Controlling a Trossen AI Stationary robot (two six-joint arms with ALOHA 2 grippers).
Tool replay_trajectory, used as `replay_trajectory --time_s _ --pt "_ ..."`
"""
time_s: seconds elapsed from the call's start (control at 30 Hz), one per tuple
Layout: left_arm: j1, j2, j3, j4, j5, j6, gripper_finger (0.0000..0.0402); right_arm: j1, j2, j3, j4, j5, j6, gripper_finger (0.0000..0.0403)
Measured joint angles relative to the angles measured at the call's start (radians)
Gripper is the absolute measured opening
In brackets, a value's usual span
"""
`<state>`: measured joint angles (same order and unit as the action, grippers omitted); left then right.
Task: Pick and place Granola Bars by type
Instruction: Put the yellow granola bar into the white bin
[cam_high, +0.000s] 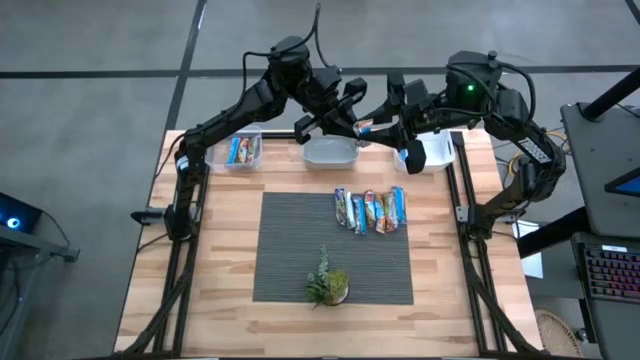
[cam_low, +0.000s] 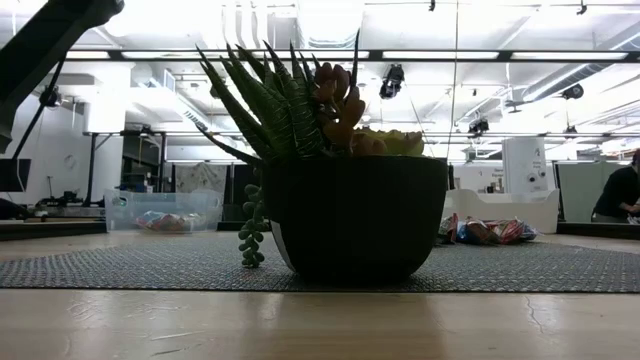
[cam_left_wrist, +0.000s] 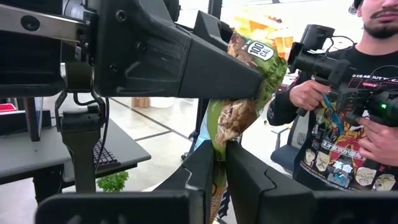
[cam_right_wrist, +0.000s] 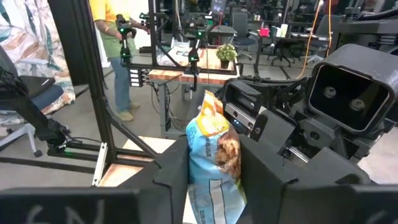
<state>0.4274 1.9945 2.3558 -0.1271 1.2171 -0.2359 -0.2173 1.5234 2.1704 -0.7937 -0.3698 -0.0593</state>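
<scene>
Lying across the table (cam_high: 225, 250), a dark mat (cam_high: 290, 250) carries a potted plant (cam_high: 328, 285) and a row of bars (cam_high: 371, 211). Behind it stand three bins: left (cam_high: 240, 151) with bars inside, middle (cam_high: 331, 153), right (cam_high: 435, 155). Above the middle bin, both arms meet on one bar (cam_left_wrist: 239, 109). The left gripper (cam_left_wrist: 221, 158) pinches it; the right gripper (cam_right_wrist: 214, 158) is closing its jaws around it.

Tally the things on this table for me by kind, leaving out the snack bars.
Clear plastic bins: 2
White bin: 1
Grey woven mat: 1
Small green potted plant: 1
Total: 5
</scene>
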Motion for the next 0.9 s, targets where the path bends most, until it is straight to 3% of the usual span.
replay_trajectory --time_s 0.6,0.9 --pt "0.000 0.000 0.000 0.000 -0.012 -0.144 0.0028 0.000 0.000 0.000 -0.002 0.000 0.003 0.0086" --pt "0.000 0.000 0.000 0.000 -0.076 -0.177 0.0118 0.000 0.000 0.000 -0.002 0.000 0.005 0.0079"
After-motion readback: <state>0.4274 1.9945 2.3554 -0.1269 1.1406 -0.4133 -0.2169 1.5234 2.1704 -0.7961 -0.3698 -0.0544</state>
